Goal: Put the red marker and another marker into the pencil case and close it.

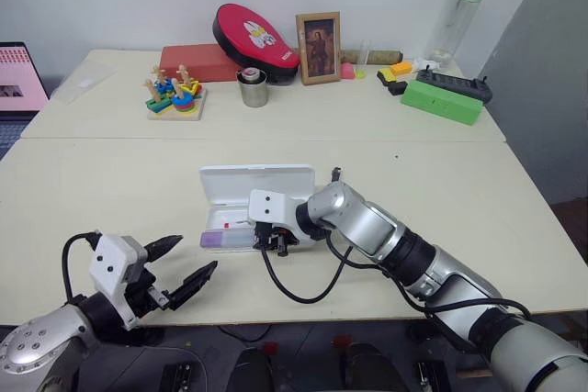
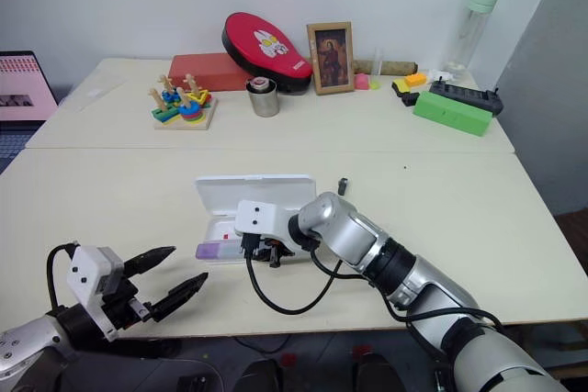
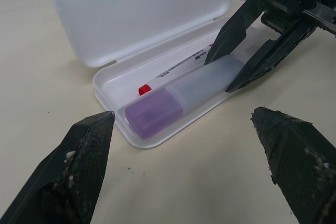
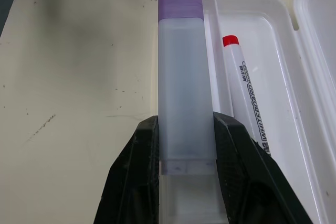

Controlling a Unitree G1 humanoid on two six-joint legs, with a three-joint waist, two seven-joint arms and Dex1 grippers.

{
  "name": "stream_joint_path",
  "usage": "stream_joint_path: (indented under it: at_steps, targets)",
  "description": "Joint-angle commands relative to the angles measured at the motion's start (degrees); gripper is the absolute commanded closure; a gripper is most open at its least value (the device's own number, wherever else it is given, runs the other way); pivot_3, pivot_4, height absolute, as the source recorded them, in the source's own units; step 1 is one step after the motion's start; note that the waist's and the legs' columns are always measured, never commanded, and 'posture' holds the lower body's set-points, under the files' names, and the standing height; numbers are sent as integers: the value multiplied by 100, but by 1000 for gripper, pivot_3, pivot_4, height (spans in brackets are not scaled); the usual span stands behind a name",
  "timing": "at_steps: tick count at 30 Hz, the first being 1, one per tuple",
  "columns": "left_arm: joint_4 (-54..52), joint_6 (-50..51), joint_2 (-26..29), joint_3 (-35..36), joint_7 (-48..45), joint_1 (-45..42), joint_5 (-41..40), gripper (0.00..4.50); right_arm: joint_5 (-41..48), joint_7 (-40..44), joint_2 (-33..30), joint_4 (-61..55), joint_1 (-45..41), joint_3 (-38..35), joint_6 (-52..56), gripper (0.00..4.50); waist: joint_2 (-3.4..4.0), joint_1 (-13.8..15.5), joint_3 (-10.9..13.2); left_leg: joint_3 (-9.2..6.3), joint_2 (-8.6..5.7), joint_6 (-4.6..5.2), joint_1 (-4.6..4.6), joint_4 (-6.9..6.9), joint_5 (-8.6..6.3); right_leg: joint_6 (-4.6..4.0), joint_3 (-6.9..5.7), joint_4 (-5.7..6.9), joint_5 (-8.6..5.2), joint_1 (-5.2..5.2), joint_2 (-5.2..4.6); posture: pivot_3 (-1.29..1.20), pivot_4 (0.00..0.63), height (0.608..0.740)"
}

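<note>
The pencil case lies open on the near table, its lid tilted back and its tray toward me. The red marker lies inside the tray. My right gripper reaches in from the right and is shut on the other marker, a thick lavender one. That lavender marker lies lengthwise along the tray's near edge, beside the red marker; I cannot tell whether it rests on the tray. My left gripper hovers open and empty at the table's front edge, left of the case.
On the far table stand a red oval pouch, a red box, a metal cup, a wooden stacking toy, a picture frame, a green box and a bottle. A laptop sits far left.
</note>
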Motion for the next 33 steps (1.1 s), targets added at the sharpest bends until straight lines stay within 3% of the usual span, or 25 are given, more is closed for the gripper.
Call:
stream_joint_path:
  at_steps: [1,3,5,17,24,27,30,33]
  targets:
    - [-164,-7,36,-34,11,-71,-58,0,15,76,70,-105,-138,-235,-51,3410,0,0,0,0,0,0,0,0,0,0,0,0,0,0,0,0,150,740]
    - [-152,-1,38,-52,4,-102,-50,0,12,98,70,-141,-133,-265,-35,3410,0,0,0,0,0,0,0,0,0,0,0,0,0,0,0,0,150,740]
    - [-131,-3,45,-69,-10,-133,-47,0,3,110,74,-164,-120,-302,-24,2707,0,1,0,0,0,0,-1,0,0,0,0,0,0,0,0,0,150,740]
    - [-22,-25,87,-141,-75,-329,-31,0,258,414,-70,-720,-69,-723,195,50,0,2,0,0,0,0,-1,0,0,1,0,0,0,1,0,0,150,740]
    - [-58,165,53,-520,32,-925,-159,0,1574,711,-362,-2118,60,-1977,1018,11,0,26,1,-1,-1,0,-1,0,0,1,0,-2,1,9,0,0,150,740]
    - [-116,315,-172,-1125,274,-1571,-115,0,2174,80,-195,-2214,-178,-3257,1392,11,9,56,7,-1,-1,0,0,1,0,4,0,0,2,16,0,0,150,740]
    - [-111,417,-481,-1654,520,-2178,-44,0,1954,-1095,-166,-1491,-391,-4162,1309,11,4,75,3,-2,-3,0,-2,7,1,18,2,-3,11,24,0,0,150,740]
    - [-32,451,-703,-1909,697,-2534,17,0,1773,-1734,-284,-986,-402,-4488,1236,11,-13,110,-7,-2,-4,0,-1,14,2,22,2,-5,14,22,0,0,150,740]
